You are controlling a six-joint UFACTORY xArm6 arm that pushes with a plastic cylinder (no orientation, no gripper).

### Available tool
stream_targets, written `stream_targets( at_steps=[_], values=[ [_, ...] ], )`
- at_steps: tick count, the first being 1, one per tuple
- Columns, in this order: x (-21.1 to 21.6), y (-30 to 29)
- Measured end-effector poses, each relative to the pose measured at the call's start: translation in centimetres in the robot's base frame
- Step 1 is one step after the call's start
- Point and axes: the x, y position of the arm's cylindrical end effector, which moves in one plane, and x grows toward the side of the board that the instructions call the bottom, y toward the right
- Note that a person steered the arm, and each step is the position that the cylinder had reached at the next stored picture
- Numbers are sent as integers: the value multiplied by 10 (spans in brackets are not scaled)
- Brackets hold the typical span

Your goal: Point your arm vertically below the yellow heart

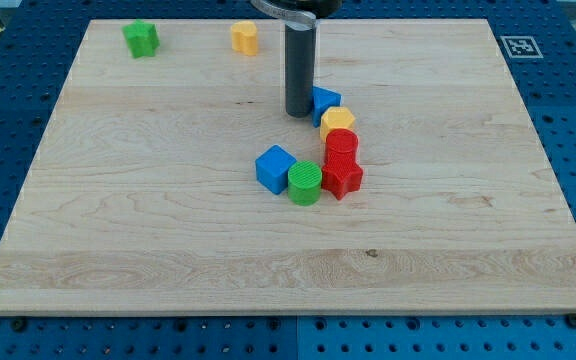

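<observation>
A yellow hexagon (337, 122) lies just right of the board's middle, in a curved chain of blocks. My tip (298, 114) rests on the board to the upper left of the hexagon, right beside the left side of a small blue block (325, 100). Below the hexagon come a red block (341, 145), a red star (342, 178), a green cylinder (305, 184) and a blue cube (275, 168). The hexagon touches the blue block above it and the red block below it.
A green star (141, 38) lies near the top left corner of the wooden board (148, 230). The yellow heart lies at the top middle. A marker tag (516, 46) sits off the top right corner.
</observation>
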Motion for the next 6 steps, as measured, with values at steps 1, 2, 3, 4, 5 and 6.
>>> stream_targets(
  at_steps=[1, 2, 3, 4, 5, 6],
  values=[
    [0, 0],
    [-3, -19],
    [-33, -54],
    [-66, -58],
    [-84, -58],
    [-88, -59]
  ],
)
